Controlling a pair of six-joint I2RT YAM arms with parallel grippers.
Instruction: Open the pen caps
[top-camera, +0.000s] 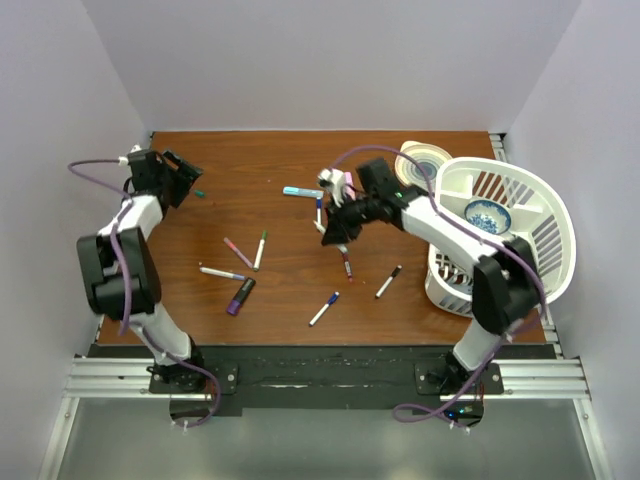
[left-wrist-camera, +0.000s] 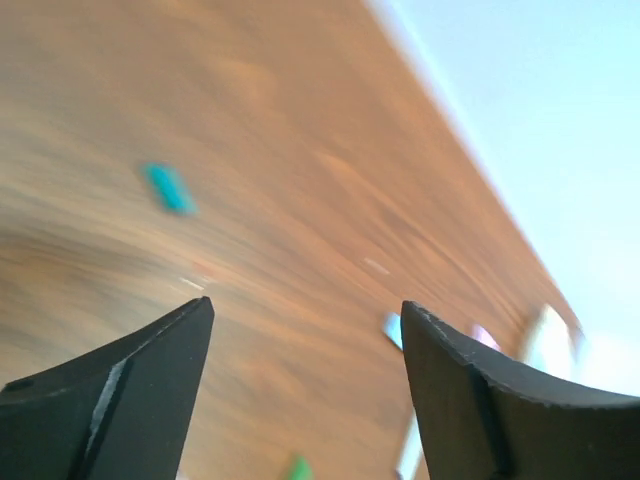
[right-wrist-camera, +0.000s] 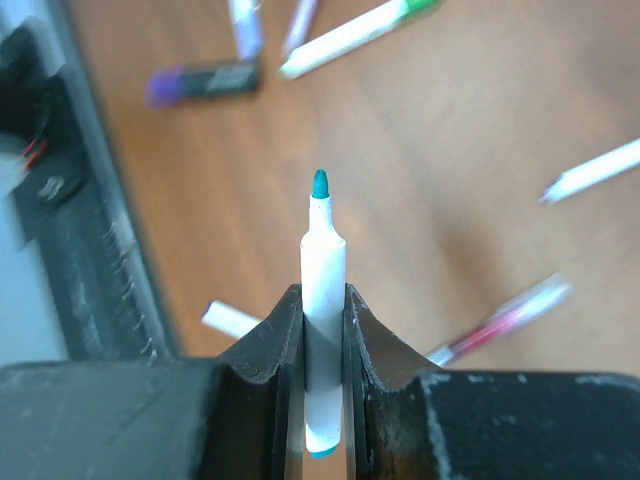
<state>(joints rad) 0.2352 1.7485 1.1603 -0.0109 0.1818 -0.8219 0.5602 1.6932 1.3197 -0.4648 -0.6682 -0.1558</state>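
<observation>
**Uncapping under way, viewed from the near edge of the surface.**

Hazards:
- The loose teal cap lies on the wood just beyond the left end effector. Its fingers stand spread with nothing between them.
- A low sweep of that arm could flick so small and light a piece toward the far-left corner, or off the edge.
- The right end effector pinches the white barrel of the uncapped pen toward its tail, so the teal nib projects bare.
- A careless set-down would likely streak the wood.
- A thin round barrel gripped along one narrow line may pivot or slip.
- The red pen lies near below it, so a dropped pen could scatter its neighbours.

The pen caps:
- The teal cap is off; it is a short, stubby piece, blurred in the left wrist view.
- The others appear seated on pens strewn across the middle of the surface. Among these are the green-capped pen, the purple marker, the blue-tipped pen and the black-tipped pen.
- Each reads as a small coloured tip on a slim pale barrel, except the marker, which is dark and stout.
- How tightly any cap sits cannot be told.
</observation>
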